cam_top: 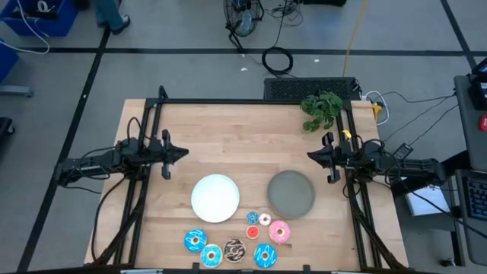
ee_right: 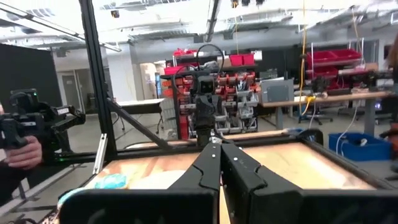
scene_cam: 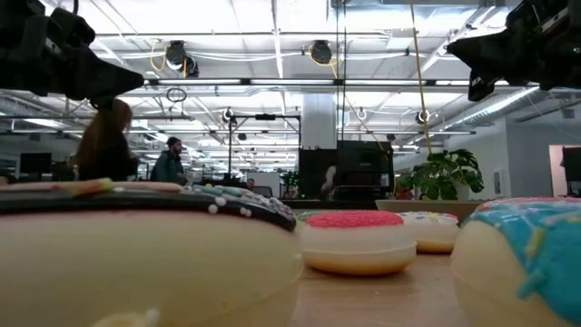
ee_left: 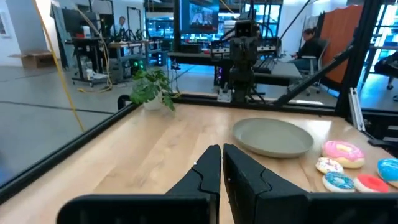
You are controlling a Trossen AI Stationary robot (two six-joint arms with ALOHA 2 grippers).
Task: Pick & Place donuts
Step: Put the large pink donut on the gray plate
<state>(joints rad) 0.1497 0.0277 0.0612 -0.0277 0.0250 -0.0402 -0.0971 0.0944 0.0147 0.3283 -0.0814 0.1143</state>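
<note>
The donuts lie flat in a cluster at the table's near edge. Blue-iced ones [cam_top: 195, 240] [cam_top: 211, 254] [cam_top: 265, 255] sit beside the brown sprinkled one [cam_top: 233, 250]. The pink one [cam_top: 279, 231], a tiny red one [cam_top: 253, 232] and a pale pink one [cam_top: 264, 220] lie just beyond. My left gripper [cam_top: 183, 152] [ee_left: 221, 149] hovers shut over the table's left part, well behind the donuts. My right gripper [cam_top: 310, 154] [ee_right: 219, 144] hovers shut over the right part, facing it. Neither touches anything.
A white plate [cam_top: 215, 198] and a grey plate [cam_top: 291, 192] rest on the table between the grippers and the donuts. A small green plant [cam_top: 323, 109] stands at the far right corner. Black frame rails run along the table's edges. People show in the room beyond.
</note>
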